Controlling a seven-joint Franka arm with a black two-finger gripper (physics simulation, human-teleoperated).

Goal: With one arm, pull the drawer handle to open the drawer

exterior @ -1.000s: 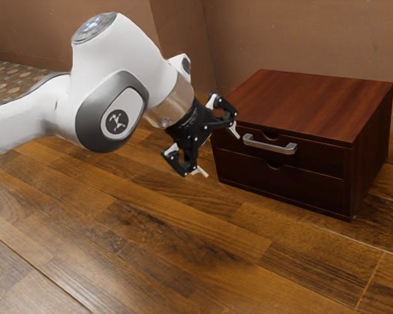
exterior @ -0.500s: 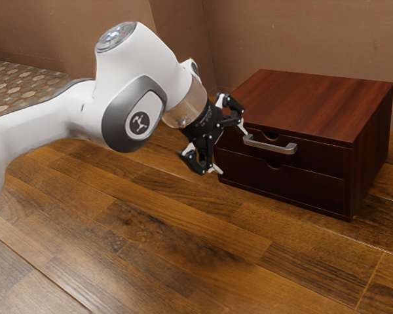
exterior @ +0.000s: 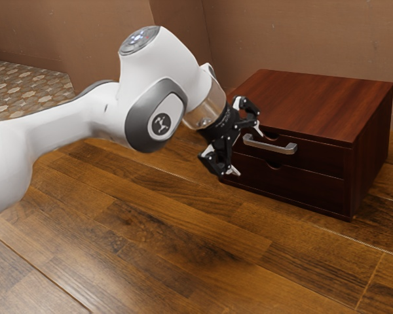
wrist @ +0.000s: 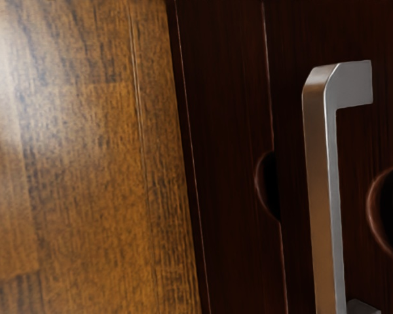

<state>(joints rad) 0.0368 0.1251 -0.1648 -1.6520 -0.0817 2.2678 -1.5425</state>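
A dark red-brown wooden cabinet (exterior: pixel 318 108) with two drawers stands on the wooden floor at the exterior view's right. The upper drawer (exterior: pixel 314 156) carries a silver bar handle (exterior: pixel 270 144) and looks shut. My black gripper (exterior: pixel 243 142) is open, its fingers spread one above the other just at the handle's near end, in front of the drawer fronts. In the wrist view the silver handle (wrist: pixel 322 196) runs along the dark drawer front (wrist: pixel 229 157), close to the hand.
The wooden plank floor (exterior: pixel 183 229) stretches in front of the cabinet. Brown walls (exterior: pixel 301 33) stand behind it. A patterned carpet (exterior: pixel 26 88) lies at the exterior view's far left. The lower drawer (exterior: pixel 295 184) has a notch and no handle.
My arm has swung toward the exterior view's right, carrying the open gripper from in front of the cabinet's corner up to the handle's near end. The drawer has not moved.
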